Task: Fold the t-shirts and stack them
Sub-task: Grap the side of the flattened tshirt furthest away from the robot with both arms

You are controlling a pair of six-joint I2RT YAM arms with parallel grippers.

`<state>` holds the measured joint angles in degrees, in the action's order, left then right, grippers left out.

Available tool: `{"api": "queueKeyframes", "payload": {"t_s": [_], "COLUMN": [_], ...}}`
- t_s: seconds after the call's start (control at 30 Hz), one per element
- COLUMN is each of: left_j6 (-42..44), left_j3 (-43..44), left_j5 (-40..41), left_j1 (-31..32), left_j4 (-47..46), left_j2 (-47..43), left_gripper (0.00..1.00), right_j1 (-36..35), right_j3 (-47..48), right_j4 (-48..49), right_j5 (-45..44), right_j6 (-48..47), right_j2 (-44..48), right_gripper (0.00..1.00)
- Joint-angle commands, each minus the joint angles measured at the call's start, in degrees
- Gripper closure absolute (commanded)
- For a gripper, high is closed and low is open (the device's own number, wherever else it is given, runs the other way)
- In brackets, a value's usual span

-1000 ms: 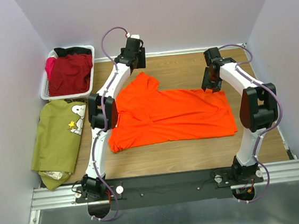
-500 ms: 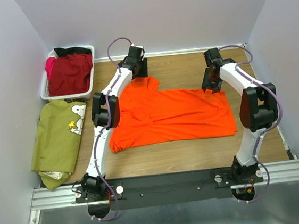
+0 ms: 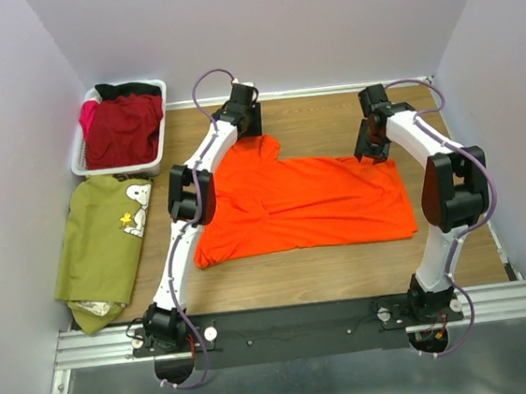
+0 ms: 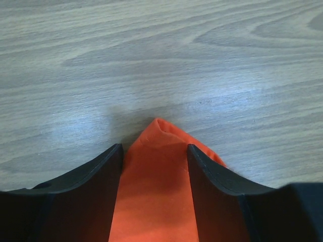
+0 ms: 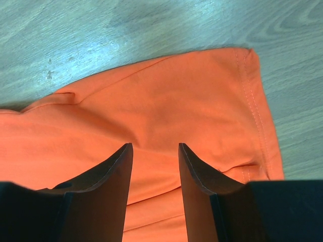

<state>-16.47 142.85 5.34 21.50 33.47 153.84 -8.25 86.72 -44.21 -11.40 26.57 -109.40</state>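
The bright orange t-shirt (image 3: 311, 201) lies spread on the wooden table, with one sleeve reaching toward the far left. My left gripper (image 3: 252, 128) is at that sleeve's tip. In the left wrist view its open jaws (image 4: 154, 146) straddle a raised peak of orange cloth (image 4: 156, 191). My right gripper (image 3: 371, 150) is at the shirt's far right corner. In the right wrist view it (image 5: 154, 145) hovers part open above the orange cloth (image 5: 151, 111) beside the hem. A dark red shirt (image 3: 124, 127) lies in the basket. An olive green shirt with a cartoon-dog print (image 3: 103, 237) lies at the left.
A white slatted basket (image 3: 79, 162) stands at the far left corner, by the left wall. The wooden table (image 3: 321, 120) shows bare behind the shirt and along its near edge (image 3: 327, 270). Walls close in on the left, back and right.
My left gripper has moved down to the orange sleeve tip, and the sleeve has stayed in place. The right arm has not moved.
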Motion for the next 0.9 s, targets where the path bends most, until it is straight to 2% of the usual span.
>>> {"api": "queueKeyframes", "payload": {"t_s": [0.0,0.07,0.1,0.2,0.37,0.47,0.5,0.57,0.6,0.63,0.83,0.87], "left_j6": [-0.9,-1.0,-1.0,-0.8,-0.5,-0.1,-0.1,0.2,0.4,0.5,1.4,1.6], "left_j3": [1.5,1.6,1.6,1.2,0.6,0.3,0.3,0.0,-0.3,-0.5,-1.5,-1.5], "left_j5": [1.5,1.6,1.8,2.0,1.5,1.5,1.3,1.2,1.2,1.3,1.3,1.3], "left_j1": [0.4,0.3,0.2,-0.1,-0.7,-0.9,-0.9,-1.0,-1.0,-1.0,-1.3,-1.3], "left_j4": [1.9,1.9,1.8,1.2,-1.2,-2.4,-2.6,-3.0,-3.2,-3.6,-4.3,-4.4], "left_j2": [1.8,1.7,1.6,0.9,-0.5,-1.0,-1.1,-1.7,-2.0,-2.3,-3.9,-4.3], "left_gripper": [0.46,0.53,0.61,0.71,0.73,0.8,0.86,0.88,0.94,0.96,0.96,0.93], "right_j1": [0.2,0.1,0.2,0.2,0.2,0.1,0.2,0.1,0.1,0.2,0.1,0.2], "right_j3": [-0.5,-0.5,-0.5,-0.2,0.1,0.2,0.2,0.1,0.0,-0.1,-0.2,-0.3], "right_j4": [0.6,0.6,0.6,0.7,0.6,0.6,0.5,0.6,0.6,0.6,0.6,0.6], "right_j5": [0.6,1.1,1.2,1.5,1.3,1.0,0.9,0.6,0.5,0.3,0.8,1.0], "right_j6": [0.9,0.9,1.0,1.1,0.9,0.9,0.9,0.8,0.9,0.9,1.0,1.0], "right_j2": [-0.1,-0.3,-0.5,-0.8,-1.2,-1.3,-1.3,-1.2,-1.2,-1.1,-1.1,-1.0], "right_gripper": [0.5,0.51,0.51,0.51,0.51,0.51,0.51,0.51,0.51,0.51,0.51,0.51]}}
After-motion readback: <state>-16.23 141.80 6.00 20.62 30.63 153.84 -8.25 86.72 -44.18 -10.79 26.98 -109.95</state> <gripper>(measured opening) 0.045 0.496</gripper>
